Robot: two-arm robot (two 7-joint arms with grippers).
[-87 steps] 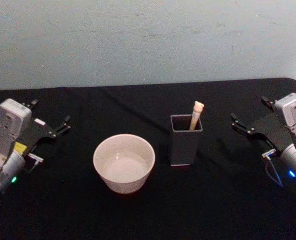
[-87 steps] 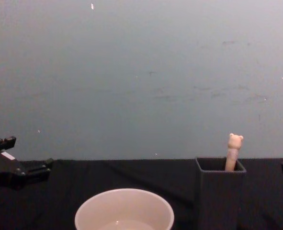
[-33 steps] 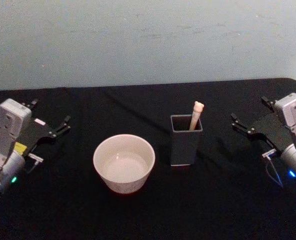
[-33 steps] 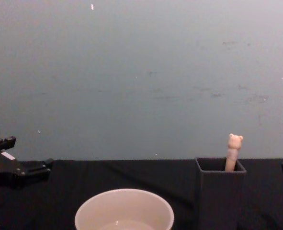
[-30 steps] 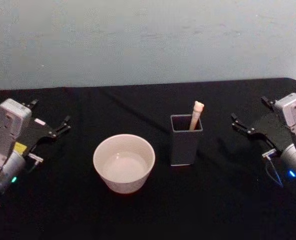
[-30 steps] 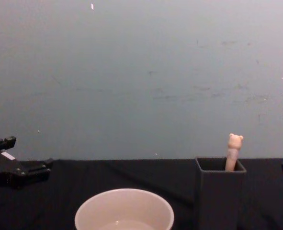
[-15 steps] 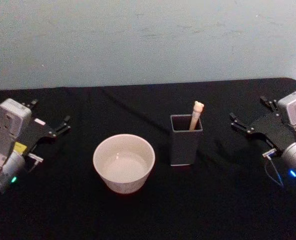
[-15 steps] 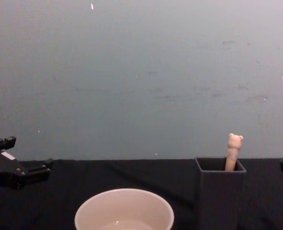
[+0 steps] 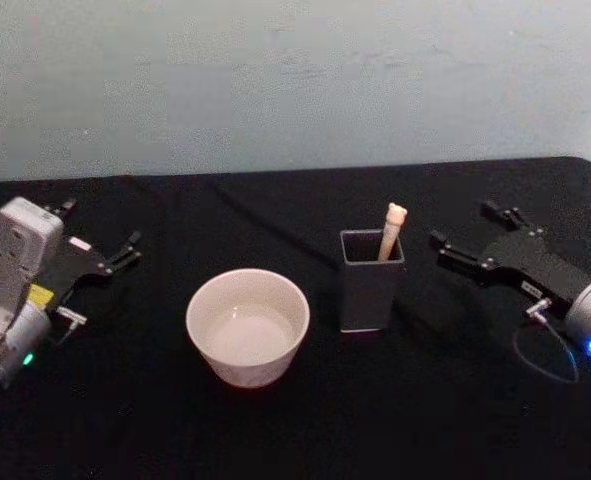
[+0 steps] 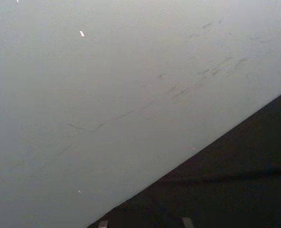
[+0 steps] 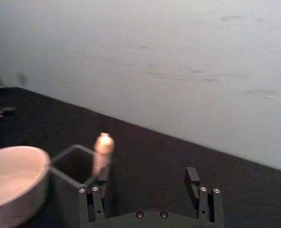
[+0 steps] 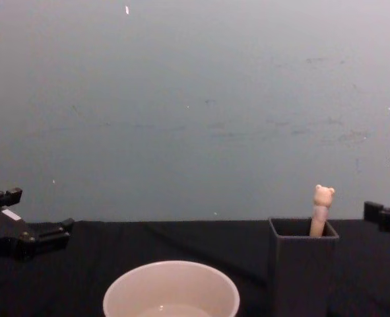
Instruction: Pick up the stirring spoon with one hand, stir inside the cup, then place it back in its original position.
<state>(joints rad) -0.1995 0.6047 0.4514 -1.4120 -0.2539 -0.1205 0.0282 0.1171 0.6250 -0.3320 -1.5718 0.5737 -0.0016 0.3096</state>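
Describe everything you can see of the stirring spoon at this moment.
The stirring spoon stands handle-up in the dark grey square holder, at its far right corner and tilted slightly. Only the upper handle shows: slim, pale beige, matte, topped by a tiny bear head with two ears. Its neck and bowl are hidden inside the holder. It seems to lean on the holder's rim; nothing else touches it. The right end effector, open, is off to its right, apart from it.
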